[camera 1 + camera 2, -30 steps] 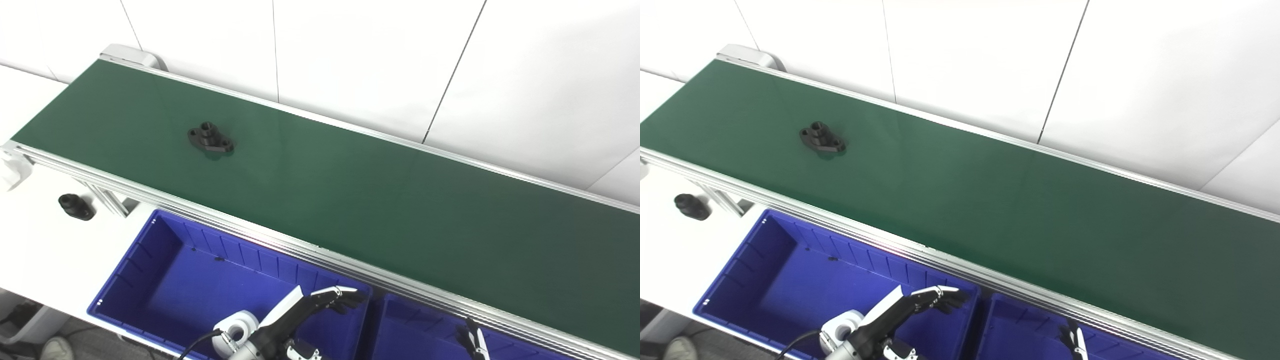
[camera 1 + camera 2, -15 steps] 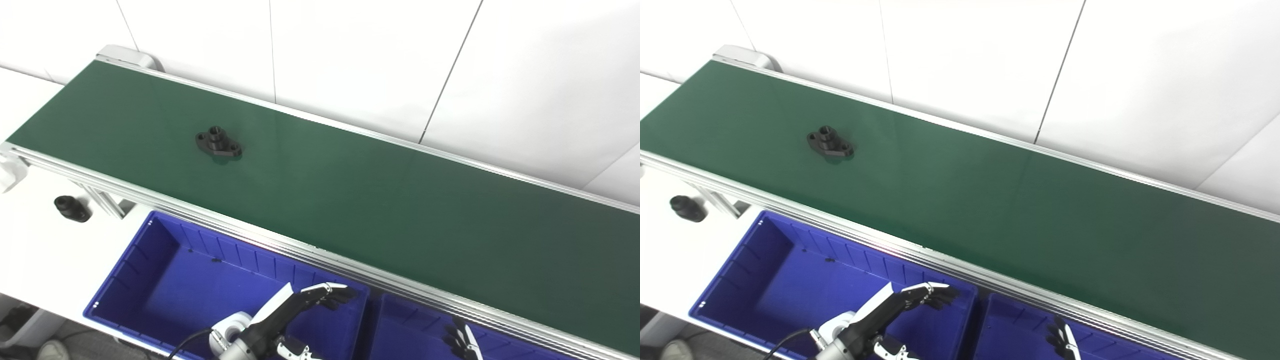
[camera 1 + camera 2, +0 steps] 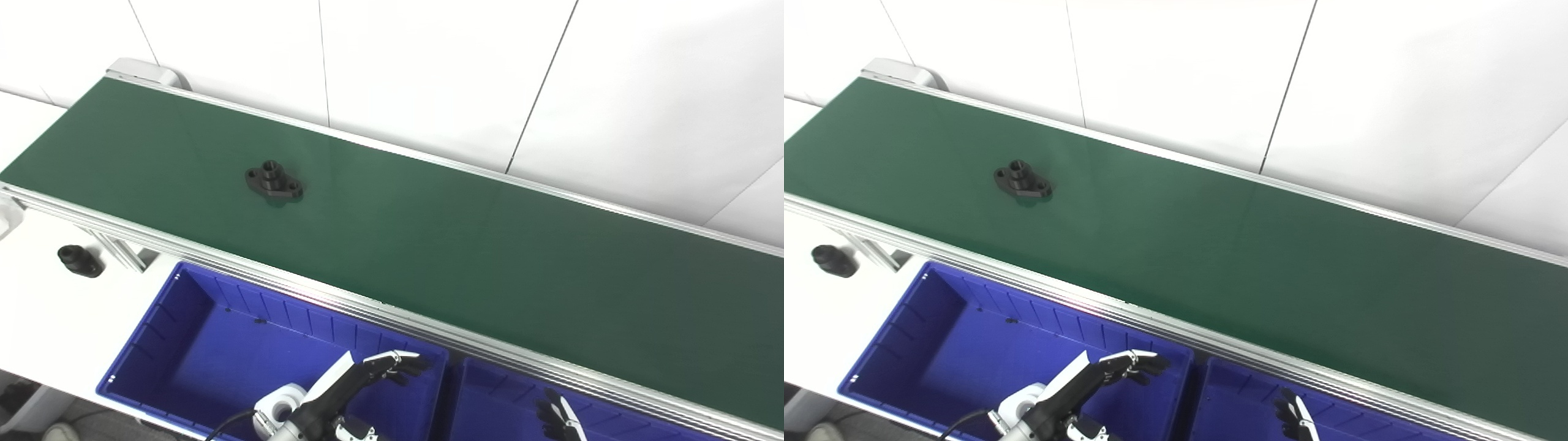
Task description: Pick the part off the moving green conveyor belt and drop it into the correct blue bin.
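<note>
left hand (image 3: 383, 370): we see black fingers with white shells along their backs and small silver fittings between the segments.
left wrist (image 3: 278, 409): we see a white ring-shaped collar with a round hole, set against a black forearm section.
cable (image 3: 229, 422): we see one thin black cable curving off the wrist toward the bottom edge.
right hand (image 3: 558, 418): we see only black fingertips and one white strip, the rest cut off by the frame.

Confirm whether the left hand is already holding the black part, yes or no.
No: the black part lies alone on the green conveyor belt, while the left hand hovers empty over the blue bin.
</note>
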`<state>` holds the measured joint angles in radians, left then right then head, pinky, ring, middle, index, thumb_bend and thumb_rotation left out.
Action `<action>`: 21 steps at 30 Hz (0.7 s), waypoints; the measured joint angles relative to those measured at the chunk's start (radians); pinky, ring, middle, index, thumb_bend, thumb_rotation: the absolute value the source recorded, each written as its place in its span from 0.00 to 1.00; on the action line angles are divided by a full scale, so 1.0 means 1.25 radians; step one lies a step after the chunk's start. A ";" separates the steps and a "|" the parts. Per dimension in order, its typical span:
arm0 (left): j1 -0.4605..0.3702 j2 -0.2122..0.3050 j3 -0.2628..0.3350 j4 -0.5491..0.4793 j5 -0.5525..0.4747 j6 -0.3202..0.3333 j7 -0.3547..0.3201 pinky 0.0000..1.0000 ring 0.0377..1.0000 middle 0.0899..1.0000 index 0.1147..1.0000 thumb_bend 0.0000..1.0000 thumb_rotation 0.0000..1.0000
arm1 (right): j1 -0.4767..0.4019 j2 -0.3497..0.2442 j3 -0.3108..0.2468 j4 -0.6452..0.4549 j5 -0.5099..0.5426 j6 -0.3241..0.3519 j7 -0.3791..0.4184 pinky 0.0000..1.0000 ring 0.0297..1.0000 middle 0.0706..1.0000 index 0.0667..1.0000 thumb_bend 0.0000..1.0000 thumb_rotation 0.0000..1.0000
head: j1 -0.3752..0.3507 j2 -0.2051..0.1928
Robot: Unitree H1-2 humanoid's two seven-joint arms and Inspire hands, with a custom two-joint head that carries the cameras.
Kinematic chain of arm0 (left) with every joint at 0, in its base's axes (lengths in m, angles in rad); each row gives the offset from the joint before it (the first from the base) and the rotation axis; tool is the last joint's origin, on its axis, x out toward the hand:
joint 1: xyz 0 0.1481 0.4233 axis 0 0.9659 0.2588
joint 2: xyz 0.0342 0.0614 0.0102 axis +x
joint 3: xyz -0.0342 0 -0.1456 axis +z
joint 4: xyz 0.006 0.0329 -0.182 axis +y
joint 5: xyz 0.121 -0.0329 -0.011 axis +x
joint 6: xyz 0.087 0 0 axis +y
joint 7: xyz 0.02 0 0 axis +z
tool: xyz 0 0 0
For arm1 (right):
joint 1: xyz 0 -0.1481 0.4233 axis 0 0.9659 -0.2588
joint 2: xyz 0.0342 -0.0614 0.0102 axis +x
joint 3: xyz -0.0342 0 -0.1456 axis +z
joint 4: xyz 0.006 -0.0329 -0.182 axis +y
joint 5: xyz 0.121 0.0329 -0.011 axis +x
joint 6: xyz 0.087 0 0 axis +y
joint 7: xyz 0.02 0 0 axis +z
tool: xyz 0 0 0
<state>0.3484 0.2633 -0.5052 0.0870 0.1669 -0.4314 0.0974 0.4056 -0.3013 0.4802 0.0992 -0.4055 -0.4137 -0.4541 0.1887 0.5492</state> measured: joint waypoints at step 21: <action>-0.036 0.003 -0.017 0.029 -0.004 0.000 0.014 0.71 0.77 0.79 0.74 0.97 0.25 | -0.026 -0.032 0.070 -0.070 -0.012 -0.001 -0.168 0.72 0.76 0.77 0.83 0.92 0.47 | -0.085 0.015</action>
<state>0.3031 0.2669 -0.5268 0.1228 0.1625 -0.4316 0.1152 0.3725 -0.3411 0.5673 0.0115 -0.4203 -0.4152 -0.6640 0.0829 0.5676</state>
